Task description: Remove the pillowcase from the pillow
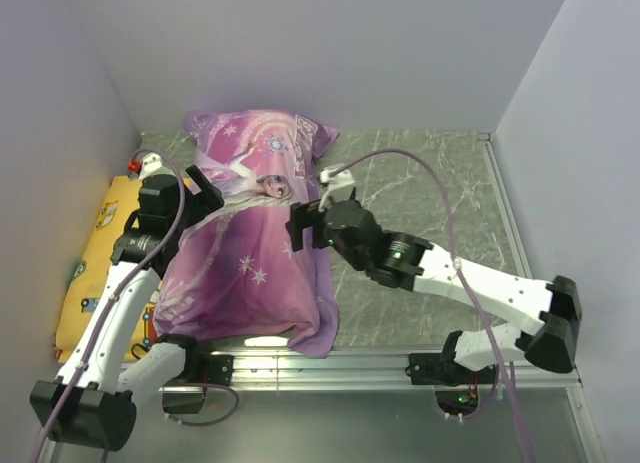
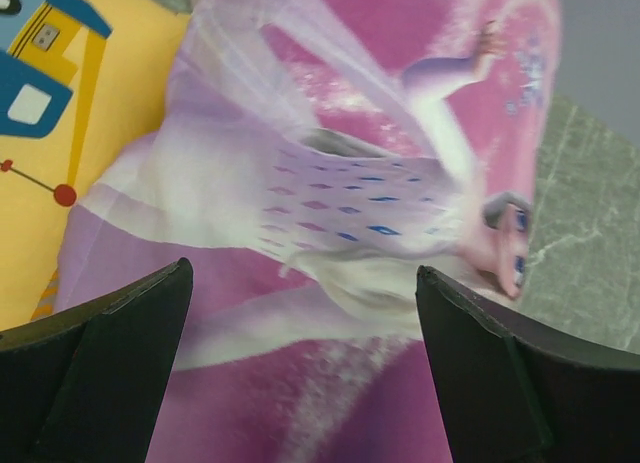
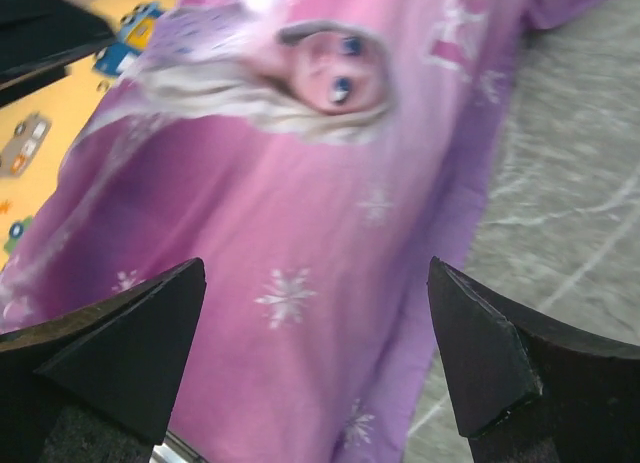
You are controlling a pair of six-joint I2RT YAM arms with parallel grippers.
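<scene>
The purple-pink pillowcase (image 1: 255,253) printed with a princess and snowflakes lies lengthwise on the table's left half, plump and full. The pillow is hidden inside it. My left gripper (image 1: 208,199) hovers over the case's left edge, open, with the princess's dress (image 2: 330,193) under its empty jaws (image 2: 305,275). My right gripper (image 1: 302,229) hangs open above the case's right side. A white snowflake (image 3: 287,296) lies below its spread fingers (image 3: 318,273), and the printed face (image 3: 335,73) is farther ahead. Neither gripper touches the fabric.
A yellow cushion (image 1: 100,258) printed with vehicles lies against the left wall, partly under the case; it also shows as the yellow cushion (image 2: 60,113). Grey marbled tabletop (image 1: 420,183) spreads to the right. White walls enclose three sides. A metal rail (image 1: 350,368) runs along the near edge.
</scene>
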